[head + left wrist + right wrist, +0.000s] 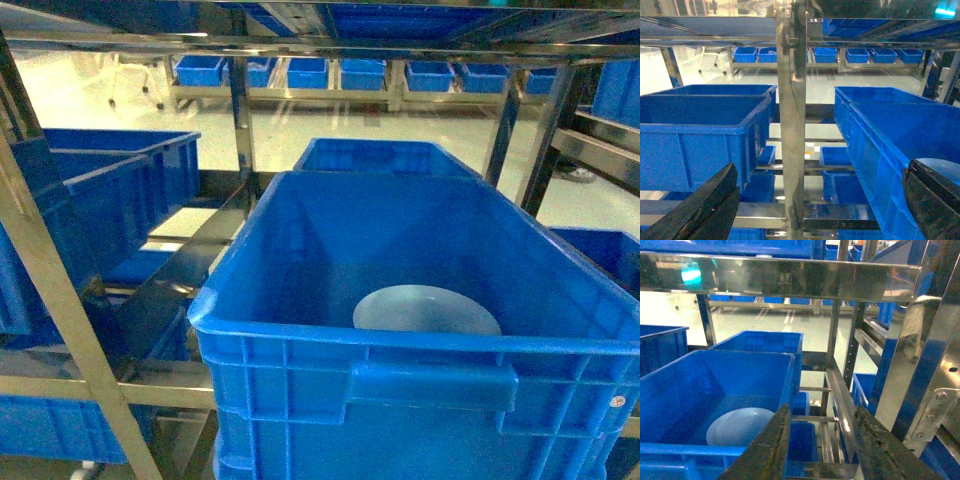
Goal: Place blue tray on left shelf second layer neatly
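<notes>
A deep blue crate (pixel 400 330) fills the lower centre of the head view, its near rim (pixel 420 345) running across the bottom of the frame. The blue tray (pixel 425 311), pale and round, lies flat on the crate floor close to the near wall, slightly right of centre. Neither gripper shows in the head view.

In the right wrist view the right gripper (pixel 820 450) occupies the bottom centre, its two dark, worn fingers (pixel 770 450) nearly closed with nothing between them. The tray (pixel 737 426) sits to the lower left of those fingers, down inside the crate (pixel 715 385), clear of the gripper and untouched.

In the left wrist view the left gripper (pixel 820 205) is open, one finger (pixel 705 210) at the lower left corner and the other at the lower right edge, empty space between them. A sliver of the pale tray (pixel 945 167) shows at the right edge, just above the right-hand finger, inside the crate (pixel 890 150).

Behind the near crate stands a second blue crate (pixel 385 157). More blue crates (pixel 110 190) rest on the steel shelving (pixel 60 300) at the left of the head view. A steel upright post (pixel 791 115) divides the left wrist view. Farthest off, across a pale glossy floor (pixel 120 100), a row of small blue bins (pixel 360 73) lines a low rack along the top of the frame.
</notes>
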